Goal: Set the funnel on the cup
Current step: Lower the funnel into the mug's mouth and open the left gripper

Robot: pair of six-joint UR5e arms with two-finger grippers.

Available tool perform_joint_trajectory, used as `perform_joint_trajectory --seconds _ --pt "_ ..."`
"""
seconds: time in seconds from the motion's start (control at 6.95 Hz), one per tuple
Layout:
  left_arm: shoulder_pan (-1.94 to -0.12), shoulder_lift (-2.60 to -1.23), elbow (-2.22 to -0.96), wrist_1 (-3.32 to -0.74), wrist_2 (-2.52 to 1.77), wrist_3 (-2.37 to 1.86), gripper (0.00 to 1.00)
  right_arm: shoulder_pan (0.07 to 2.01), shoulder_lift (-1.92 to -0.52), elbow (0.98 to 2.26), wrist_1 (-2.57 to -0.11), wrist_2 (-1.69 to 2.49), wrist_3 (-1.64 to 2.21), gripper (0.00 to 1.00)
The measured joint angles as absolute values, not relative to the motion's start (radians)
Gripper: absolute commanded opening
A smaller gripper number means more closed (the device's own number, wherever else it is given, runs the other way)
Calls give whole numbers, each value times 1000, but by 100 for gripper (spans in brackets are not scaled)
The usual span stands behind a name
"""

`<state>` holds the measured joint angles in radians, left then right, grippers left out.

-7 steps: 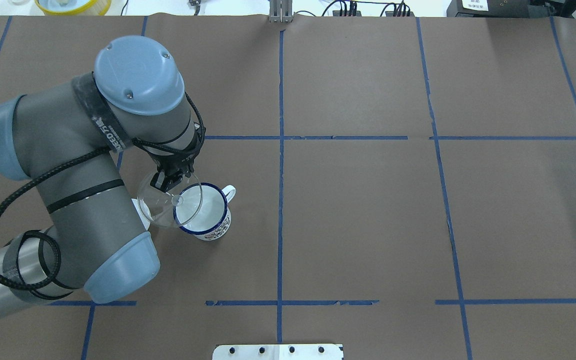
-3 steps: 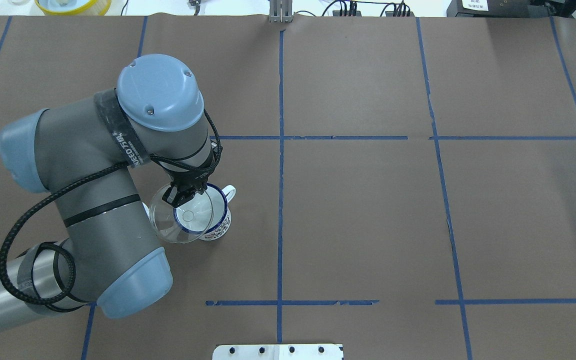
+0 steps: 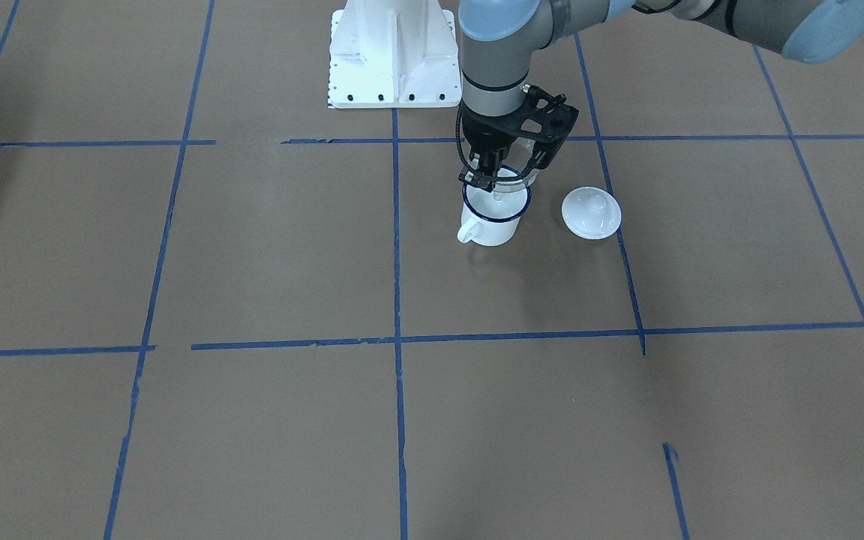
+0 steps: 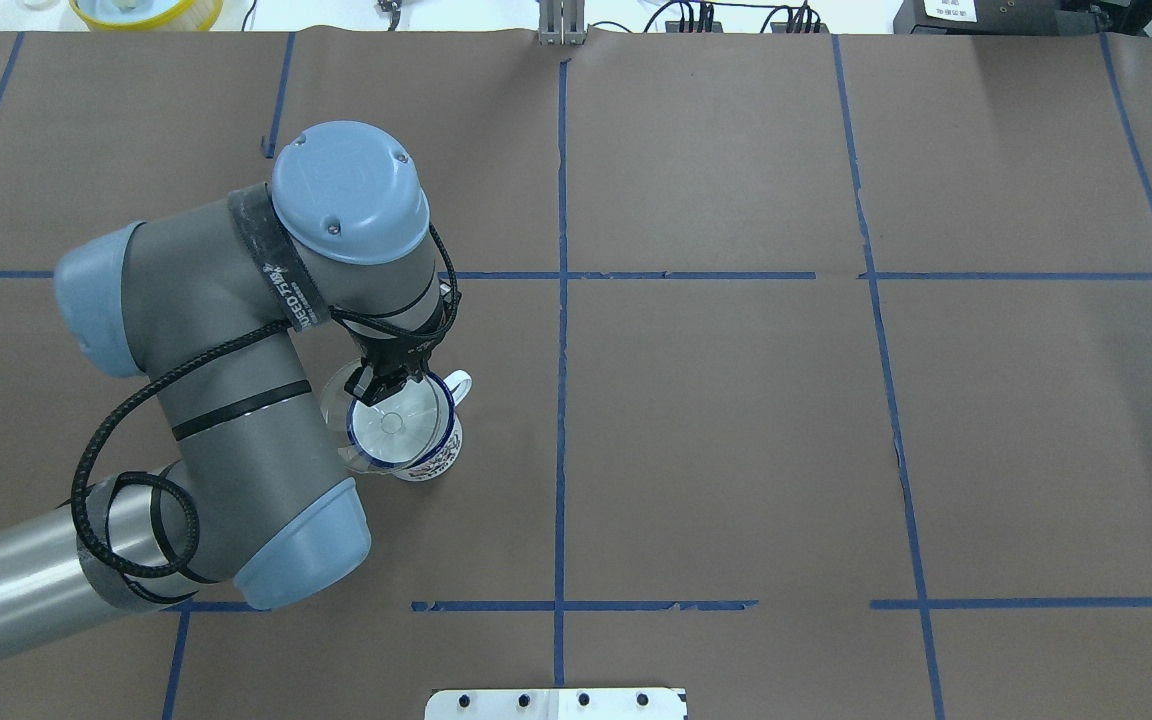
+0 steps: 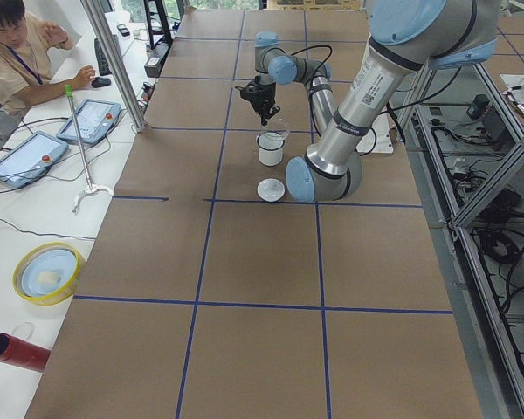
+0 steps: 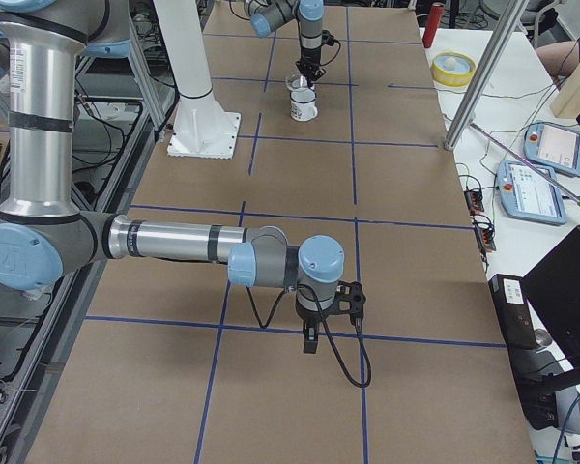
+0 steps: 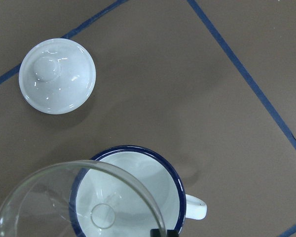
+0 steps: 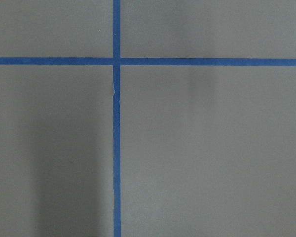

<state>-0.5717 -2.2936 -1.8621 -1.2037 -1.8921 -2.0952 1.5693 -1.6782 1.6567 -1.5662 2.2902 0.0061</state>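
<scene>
The white cup [image 4: 433, 460] with a dark blue rim stands on the brown table, its handle toward the far right. It also shows in the front view [image 3: 488, 226] and the left wrist view [image 7: 155, 173]. My left gripper [image 4: 386, 385] is shut on the rim of the clear funnel [image 4: 391, 425] and holds it just above the cup, stem pointing down into the mouth. In the left wrist view the funnel [image 7: 49, 192] overlaps the cup's left half. My right gripper [image 6: 311, 340] shows only in the exterior right view, low over the table far from the cup; it is open.
A white domed lid [image 3: 591, 213] with a knob lies on the table beside the cup; it also shows in the left wrist view [image 7: 57, 75]. The white robot base [image 3: 391, 52] stands at the near edge. Blue tape lines cross the brown table cover.
My left gripper has carried the funnel to the right, from beside the cup's left rim to over the cup's mouth. The cup has not moved.
</scene>
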Motion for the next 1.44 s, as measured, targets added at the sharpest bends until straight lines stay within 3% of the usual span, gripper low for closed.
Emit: perform_joint_trajectory --seconds 1.01,1.15,1.29,1.44 --pt "-567 -2286 -1798 -1281 -1890 -2017 0 1569 -1678 1657 -1566 2290 6 100" --pt "-566 -2288 -1782 -1294 -1890 -2015 57 1569 -1678 1657 -1566 2290 6 100" --pt "-566 -2289 -1773 -1301 -1890 -2014 100 1569 -1678 1657 -1566 2290 6 100" --pt "-567 -2288 -1771 -1303 -1890 -2013 100 1569 -1678 1657 -1566 2290 6 100"
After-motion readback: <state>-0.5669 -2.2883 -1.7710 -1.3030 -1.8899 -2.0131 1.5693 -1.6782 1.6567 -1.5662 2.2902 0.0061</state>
